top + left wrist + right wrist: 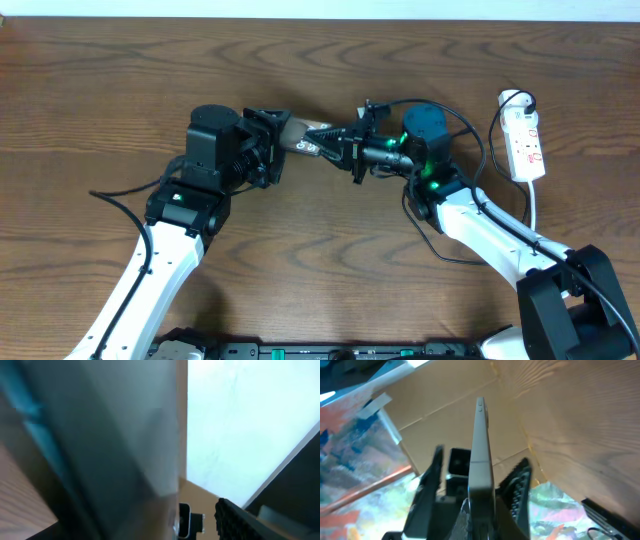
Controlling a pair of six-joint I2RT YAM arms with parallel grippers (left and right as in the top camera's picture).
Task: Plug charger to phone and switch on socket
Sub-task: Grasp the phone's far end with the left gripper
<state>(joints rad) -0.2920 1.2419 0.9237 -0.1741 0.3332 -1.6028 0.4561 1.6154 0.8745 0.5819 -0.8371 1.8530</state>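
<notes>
Dark wood-grain desk [100, 90], pale wall strip [320, 8] along its far edge; phone [297, 133] held off the surface mid-desk.
Socket [526, 140] lies flat on the desk, red marks up, white cord [533, 205] trailing from it toward the near edge. Phone is well left of the socket, tilted to the desk, edge-on in the right wrist view. Right end effector [481, 457], at the phone's socket-side end, is pressed together on its flat faces. Left end effector [272, 145], at the end farther from the socket, is spread wide astride the phone; contact cannot be told.
</notes>
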